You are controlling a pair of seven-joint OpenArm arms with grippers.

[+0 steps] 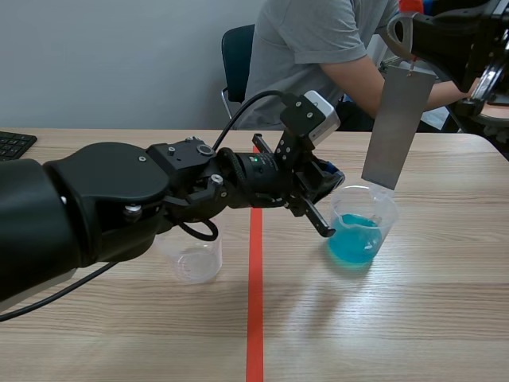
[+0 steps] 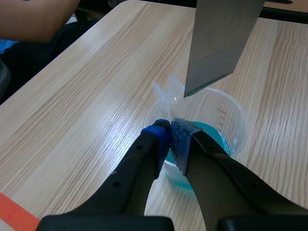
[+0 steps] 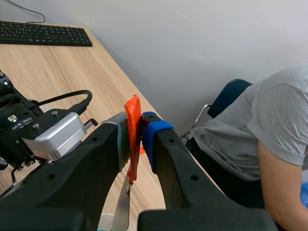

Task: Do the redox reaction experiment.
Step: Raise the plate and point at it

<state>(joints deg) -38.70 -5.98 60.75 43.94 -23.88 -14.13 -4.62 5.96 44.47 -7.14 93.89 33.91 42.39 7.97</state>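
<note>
Where the wooden table [image 1: 445, 318] bears the beaker of blue liquid [image 1: 362, 227], the left arm [image 1: 119, 207] stretches up beside that beaker. Its left gripper [image 2: 171, 139] is shut on nothing, its fingertips together by the beaker's mouth. A grey metal plate [image 1: 396, 127] hangs just over the beaker. Higher above the beaker, the right gripper [image 3: 134, 127] pinches the plate's orange tab [image 3: 133, 120]. An empty clear cup [image 1: 195, 259] stands well apart from the beaker.

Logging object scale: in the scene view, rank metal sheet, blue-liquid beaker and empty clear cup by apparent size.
1. metal sheet, largest.
2. blue-liquid beaker, next.
3. empty clear cup, smallest showing; the left arm hides part, so unsure.
</note>
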